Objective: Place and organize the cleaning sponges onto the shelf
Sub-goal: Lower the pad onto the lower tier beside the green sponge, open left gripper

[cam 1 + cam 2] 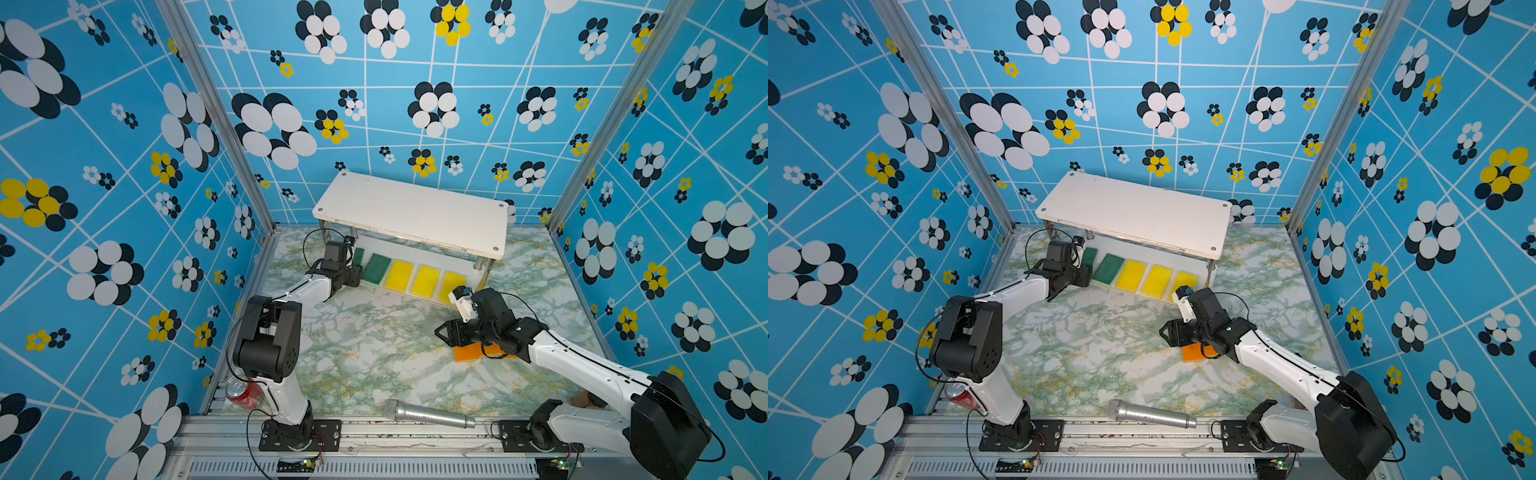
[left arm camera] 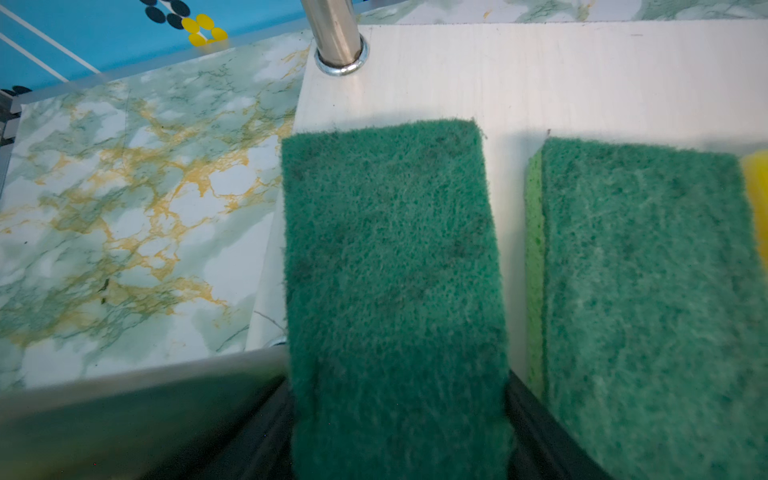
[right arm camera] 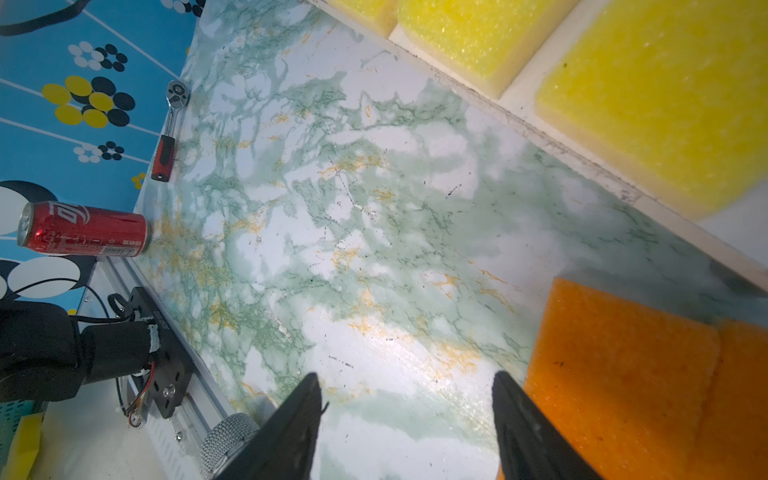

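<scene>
Five shelved: two dark green and three yellow sponges (image 1: 426, 280) lie in a row on the lower board (image 2: 582, 75) of the shelf (image 1: 411, 208); the orange sponges (image 3: 623, 374) wait on the table (image 1: 353, 353).
Left jaws: the left gripper (image 2: 399, 395) straddles the end green sponge (image 2: 390, 270), one jaw along each long side. Pinching or merely flanking? I cannot tell.
Right jaws: the right gripper (image 3: 405, 386) stands wide apart with nothing between, bare table ahead and the orange sponges just outside one jaw.
Risk, shelf: the left wrist works close under the top board's overhang. A careless straight lift could, I judge, bump it and shake the whole row.
Risk, end green sponge: its outer side runs right along the board's end edge, near the corner post (image 2: 336, 33). If the scrubby fibres cling to a jaw backing away, it may drag off the edge or skew into the second green sponge (image 2: 648, 291) beside the other jaw.
Risk, orange sponges: they overlap, so a close on the pile may catch two, or only a corner.
Hidden, shelf: in both top views the upper board covers the back of the lower one.
Hidden, orange sponges: two overlapping pads show; a third I cannot find, and the right arm covers most of them from above.
Hidden, left fingertips: blurred at the wrist view's edge, so contact is unreadable.
</scene>
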Controlling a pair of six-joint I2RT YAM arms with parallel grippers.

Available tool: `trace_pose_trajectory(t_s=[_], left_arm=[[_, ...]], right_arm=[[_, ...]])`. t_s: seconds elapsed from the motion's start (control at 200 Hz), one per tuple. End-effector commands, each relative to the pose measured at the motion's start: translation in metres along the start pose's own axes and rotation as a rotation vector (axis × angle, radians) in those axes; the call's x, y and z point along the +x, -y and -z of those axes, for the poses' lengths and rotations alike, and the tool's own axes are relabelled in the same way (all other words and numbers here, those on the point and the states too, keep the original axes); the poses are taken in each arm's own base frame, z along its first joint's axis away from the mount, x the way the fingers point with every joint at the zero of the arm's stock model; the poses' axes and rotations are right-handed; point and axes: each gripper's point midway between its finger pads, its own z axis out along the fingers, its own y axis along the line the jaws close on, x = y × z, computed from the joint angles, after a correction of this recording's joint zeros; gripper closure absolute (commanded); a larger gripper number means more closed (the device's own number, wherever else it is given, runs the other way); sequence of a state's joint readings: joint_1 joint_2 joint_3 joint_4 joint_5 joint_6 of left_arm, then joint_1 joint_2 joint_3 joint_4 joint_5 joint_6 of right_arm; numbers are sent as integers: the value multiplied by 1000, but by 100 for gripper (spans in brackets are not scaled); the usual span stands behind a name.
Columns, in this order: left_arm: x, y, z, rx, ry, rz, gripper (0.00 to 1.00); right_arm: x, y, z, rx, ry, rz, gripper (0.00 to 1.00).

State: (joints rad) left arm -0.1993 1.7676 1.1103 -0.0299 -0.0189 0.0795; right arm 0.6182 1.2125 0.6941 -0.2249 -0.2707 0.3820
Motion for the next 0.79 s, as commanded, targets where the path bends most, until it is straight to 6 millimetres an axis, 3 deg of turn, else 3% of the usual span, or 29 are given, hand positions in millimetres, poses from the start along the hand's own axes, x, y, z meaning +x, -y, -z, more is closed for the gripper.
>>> trace_pose_trajectory(t_s=[0.0, 0.79], left_arm=[[-10, -2, -3, 9, 24, -12, 30], [-13, 0, -12, 47, 19, -38, 31]], right_arm=[[-4, 1, 5, 7, 17, -13, 33], [-3, 2, 4, 10, 18, -15, 33]])
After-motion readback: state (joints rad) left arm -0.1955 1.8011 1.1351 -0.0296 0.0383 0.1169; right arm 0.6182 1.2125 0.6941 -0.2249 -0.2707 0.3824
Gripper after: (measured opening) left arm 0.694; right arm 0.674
